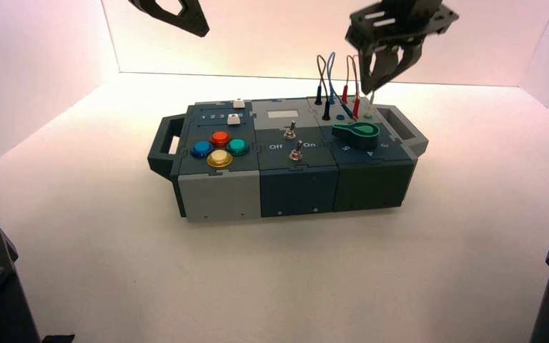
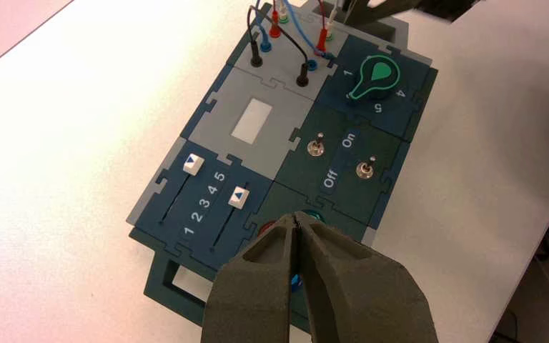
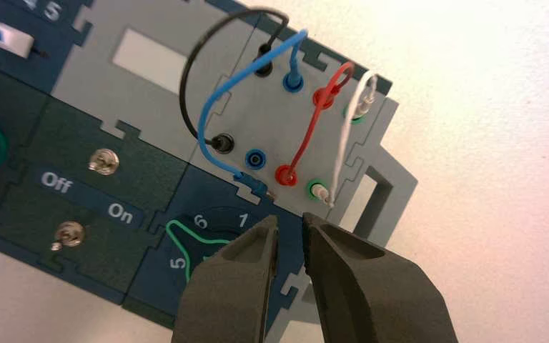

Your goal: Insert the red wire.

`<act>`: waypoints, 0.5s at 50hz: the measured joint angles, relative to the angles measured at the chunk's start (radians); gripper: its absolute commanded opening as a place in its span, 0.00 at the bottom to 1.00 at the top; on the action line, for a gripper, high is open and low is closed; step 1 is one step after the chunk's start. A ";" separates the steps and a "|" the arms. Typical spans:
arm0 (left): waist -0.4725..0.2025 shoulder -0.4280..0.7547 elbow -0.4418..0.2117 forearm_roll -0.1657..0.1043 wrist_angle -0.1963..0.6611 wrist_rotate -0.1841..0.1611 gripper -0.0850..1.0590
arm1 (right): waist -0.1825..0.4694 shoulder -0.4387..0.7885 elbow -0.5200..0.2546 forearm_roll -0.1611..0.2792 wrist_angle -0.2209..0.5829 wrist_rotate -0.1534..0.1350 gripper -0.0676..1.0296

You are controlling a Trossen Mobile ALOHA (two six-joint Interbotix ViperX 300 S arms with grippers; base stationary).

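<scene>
Red wire (image 3: 310, 137) just beyond the right end effector (image 3: 292, 223), apart.

The black-plugged lead (image 3: 186, 86) is arching between two sockets on the grey socket panel (image 3: 232, 121) at the box's far right. Beside it, the blue-plugged lead (image 3: 221, 89) is standing in a far blue socket at one end, while its other plug is lying loose near the open near blue socket (image 3: 255, 159). The white lead (image 3: 345, 136) is looping at the panel's outer edge. The green knob (image 1: 363, 134) is sitting in front of the panel. Two toggle switches (image 2: 316, 146) are flanking the "Off" and "On" lettering (image 2: 339, 159), and two white sliders (image 2: 193, 164) are occupying the left panel, behind the red (image 1: 220, 138), blue (image 1: 201, 148), green (image 1: 238, 146) and yellow (image 1: 219, 158) buttons.
</scene>
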 measured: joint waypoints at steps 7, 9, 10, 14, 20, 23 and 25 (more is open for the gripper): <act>0.000 0.000 0.000 0.000 -0.011 0.000 0.05 | 0.000 -0.026 -0.015 0.015 0.034 0.000 0.25; 0.000 -0.002 0.003 0.000 -0.021 0.000 0.05 | 0.000 -0.035 -0.017 0.018 0.049 0.002 0.25; 0.000 -0.002 0.003 -0.002 -0.026 -0.002 0.05 | 0.000 -0.040 -0.017 0.020 0.054 0.000 0.25; 0.000 -0.003 0.008 -0.002 -0.029 0.000 0.05 | 0.000 -0.051 -0.017 0.023 0.057 0.002 0.25; 0.000 -0.017 0.011 0.000 -0.031 0.000 0.05 | 0.000 -0.080 -0.008 0.034 0.057 0.002 0.25; 0.000 -0.026 0.011 -0.002 -0.032 0.000 0.05 | 0.000 -0.091 0.008 0.037 0.057 0.003 0.25; 0.000 -0.032 0.011 0.000 -0.032 -0.002 0.05 | 0.000 -0.097 0.014 0.037 0.057 0.003 0.25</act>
